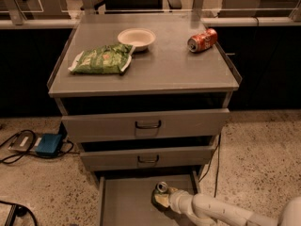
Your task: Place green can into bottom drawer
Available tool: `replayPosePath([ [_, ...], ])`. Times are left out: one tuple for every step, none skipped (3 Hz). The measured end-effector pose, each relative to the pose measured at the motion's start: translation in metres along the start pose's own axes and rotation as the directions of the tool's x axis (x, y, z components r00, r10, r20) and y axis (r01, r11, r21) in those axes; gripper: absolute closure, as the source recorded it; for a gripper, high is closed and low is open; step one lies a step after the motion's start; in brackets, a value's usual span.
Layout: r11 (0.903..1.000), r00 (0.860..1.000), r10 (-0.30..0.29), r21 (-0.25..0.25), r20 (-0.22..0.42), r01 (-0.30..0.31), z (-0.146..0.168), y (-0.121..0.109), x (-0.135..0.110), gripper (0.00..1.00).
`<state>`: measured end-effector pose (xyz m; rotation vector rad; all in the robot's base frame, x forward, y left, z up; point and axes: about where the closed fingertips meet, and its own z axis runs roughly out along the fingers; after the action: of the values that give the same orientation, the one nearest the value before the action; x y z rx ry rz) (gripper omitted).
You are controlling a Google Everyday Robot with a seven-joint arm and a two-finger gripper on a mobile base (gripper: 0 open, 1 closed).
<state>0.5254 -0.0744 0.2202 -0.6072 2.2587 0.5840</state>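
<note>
One pincer point(161, 198) around green can point(162, 187), inside open bottom drawer point(126, 199).

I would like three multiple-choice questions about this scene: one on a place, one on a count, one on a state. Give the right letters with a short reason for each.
1. Where is the green can?
A) on the cabinet top
B) inside the open bottom drawer, at the tool
C) on the floor

2. How many things lie on the cabinet top?
A) one
B) three
C) five

3. How does the red can lie?
A) upright
B) crushed flat
C) on its side

Answers:
1 B: its silver top shows over the drawer's grey floor, at the tool.
2 B: chip bag, bowl and red can.
3 C: its long side rests on the top.
</note>
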Motion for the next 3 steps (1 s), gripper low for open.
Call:
replayPosePath([
  [0.9995, 0.999, -0.006, -0.031, 0.035, 0.007, 0.019, -0.007, 0.003, 1.0],
  [0.9992, 0.998, -0.017, -0.034, 0.057, 0.019, 0.034, -0.013, 0.009, 1.0],
  [0.9992, 0.998, -0.018, -0.034, 0.06, 0.02, 0.036, -0.013, 0.01, 0.84],
])
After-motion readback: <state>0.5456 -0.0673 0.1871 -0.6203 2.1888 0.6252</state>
